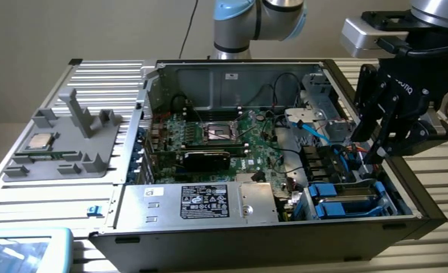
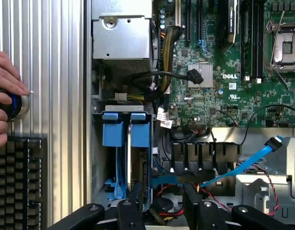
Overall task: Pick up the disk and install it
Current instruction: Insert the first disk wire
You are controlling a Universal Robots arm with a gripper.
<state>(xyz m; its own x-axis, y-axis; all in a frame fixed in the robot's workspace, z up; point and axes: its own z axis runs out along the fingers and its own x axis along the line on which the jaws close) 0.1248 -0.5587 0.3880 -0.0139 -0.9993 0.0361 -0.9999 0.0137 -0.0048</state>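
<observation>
Exterior view shows the gripper [image 1: 379, 151] hanging over the case [image 1: 246, 242] at the exterior view's right, its fingers [image 2: 130, 213] spread apart and holding nothing. The disk [image 1: 346, 199] sits in the drive bay in the case's near corner, apart from the gripper. In the wrist view, a hand [image 2: 5, 98] rests on a knob [image 2: 16, 105] beside a keyboard [image 2: 19, 182].

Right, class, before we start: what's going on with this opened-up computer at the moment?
A robot arm's gripper hangs over the open computer case, its fingers open and empty. Close by, the blue-framed disk stands in the drive bay at a corner of the case. Off to the side, a person's hand rests on a blue knob beside a keyboard.
</observation>
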